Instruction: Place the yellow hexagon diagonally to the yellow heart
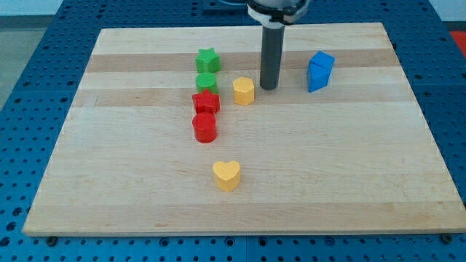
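Observation:
The yellow hexagon [244, 91] stands on the wooden board a little above the middle. The yellow heart [226, 175] lies well below it, toward the view's bottom and slightly to the left. My tip [268, 87] rests on the board just right of the yellow hexagon, with a narrow gap between them. The dark rod rises straight up from the tip to the top edge of the view.
A green star [207, 59], a green round block [207, 81], a red star [206, 102] and a red cylinder [204, 127] form a column left of the hexagon. Two blue blocks [320, 70] stand together right of my tip. The board's edge [240, 233] borders blue pegboard.

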`<control>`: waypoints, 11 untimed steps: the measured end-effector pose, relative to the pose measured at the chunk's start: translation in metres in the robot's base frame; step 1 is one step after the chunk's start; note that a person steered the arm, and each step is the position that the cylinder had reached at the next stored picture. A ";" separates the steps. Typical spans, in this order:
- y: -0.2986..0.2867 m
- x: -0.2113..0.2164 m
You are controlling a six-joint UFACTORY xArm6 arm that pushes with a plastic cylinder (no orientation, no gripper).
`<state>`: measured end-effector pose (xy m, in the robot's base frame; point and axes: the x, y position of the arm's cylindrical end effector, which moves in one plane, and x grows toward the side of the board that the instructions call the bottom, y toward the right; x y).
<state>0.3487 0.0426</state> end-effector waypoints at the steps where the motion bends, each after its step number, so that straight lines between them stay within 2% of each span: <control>1: -0.016 -0.038; 2: -0.035 -0.044; 4: -0.051 -0.010; 7: -0.039 0.041; 8: -0.019 0.041; 11: -0.059 0.047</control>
